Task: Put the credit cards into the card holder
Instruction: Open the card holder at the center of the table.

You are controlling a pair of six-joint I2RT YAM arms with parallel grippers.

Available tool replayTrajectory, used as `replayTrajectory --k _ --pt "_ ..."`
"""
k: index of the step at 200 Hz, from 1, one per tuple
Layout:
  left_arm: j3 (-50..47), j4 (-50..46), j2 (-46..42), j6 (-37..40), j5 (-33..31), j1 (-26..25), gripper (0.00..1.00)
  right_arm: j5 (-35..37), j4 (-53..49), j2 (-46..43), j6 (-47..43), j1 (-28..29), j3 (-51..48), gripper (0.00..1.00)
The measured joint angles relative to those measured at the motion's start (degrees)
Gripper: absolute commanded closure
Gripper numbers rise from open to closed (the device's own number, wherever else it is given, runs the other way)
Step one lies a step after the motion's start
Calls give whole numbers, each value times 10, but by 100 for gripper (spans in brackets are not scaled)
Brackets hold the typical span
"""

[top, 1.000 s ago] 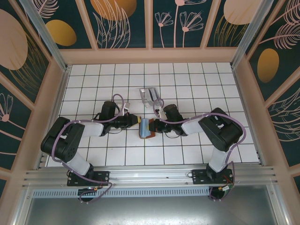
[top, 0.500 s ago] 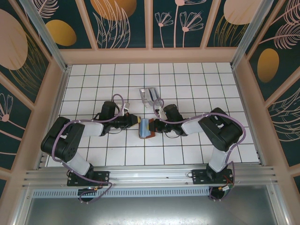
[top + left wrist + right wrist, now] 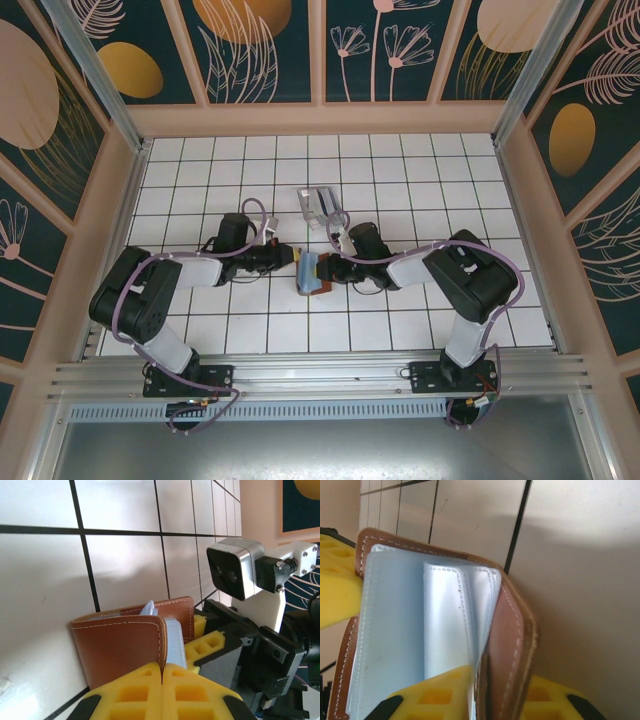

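A small reddish-brown leather-look card holder (image 3: pixel 309 273) sits on the white tiled desk (image 3: pixel 200 170), held between the two arms. It is spread open, showing its pale blue stitched lining (image 3: pixel 410 630). In the left wrist view one end of its brown cover (image 3: pixel 117 647) appears to rest against the tiles.

The left gripper (image 3: pixel 290 258) comes in from the holder's left. Its yellow pads (image 3: pixel 135 690) are pressed together with only a thin seam between them. The cover's white-stitched edge runs straight into that seam, so the gripper is pinched on that flap. In the right wrist view one of its yellow fingers (image 3: pixel 335 580) shows just past the holder's far edge.

The right gripper (image 3: pixel 327 270) comes in from the holder's right and is loosening its hold on the other flap (image 3: pixel 512 630). One yellow finger (image 3: pixel 435 695) lies on the blue lining inside and the other (image 3: pixel 550 700) sits against the brown outside, both easing off the leather. In the left wrist view this gripper (image 3: pixel 205 635) is just behind the holder.

A clear greyish plastic tray (image 3: pixel 322 205) lies beyond the holder, a little apart from it. It holds pale and dark shapes, too small to tell whether they are the credit cards. A pale blue corner (image 3: pixel 149 609) rises between the holder's flaps, and I cannot tell if it is a card or the lining.
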Motion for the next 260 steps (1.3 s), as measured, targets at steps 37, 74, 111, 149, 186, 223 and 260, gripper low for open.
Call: replayTrajectory --k 37,74,111,149,186,223,260 --pt "2 -7 3 0 -15 0 100 30 -4 -54 7 -1 -36 54" --pt "3 -47 6 -1 -63 0 100 84 -40 -167 16 1 -77 44" --pt "3 -63 6 -5 -79 0 100 150 -115 -221 9 30 -47 35" --pt "2 -63 6 -21 -78 0 100 206 -198 -179 7 59 48 28" --pt "-6 -64 -8 -40 -78 0 100 229 -227 -129 5 83 87 17" --pt "-6 -68 -45 -64 -79 0 100 223 -230 -86 11 89 89 9" --pt "-6 -74 -63 -83 -79 0 100 185 -186 -75 21 94 88 8"
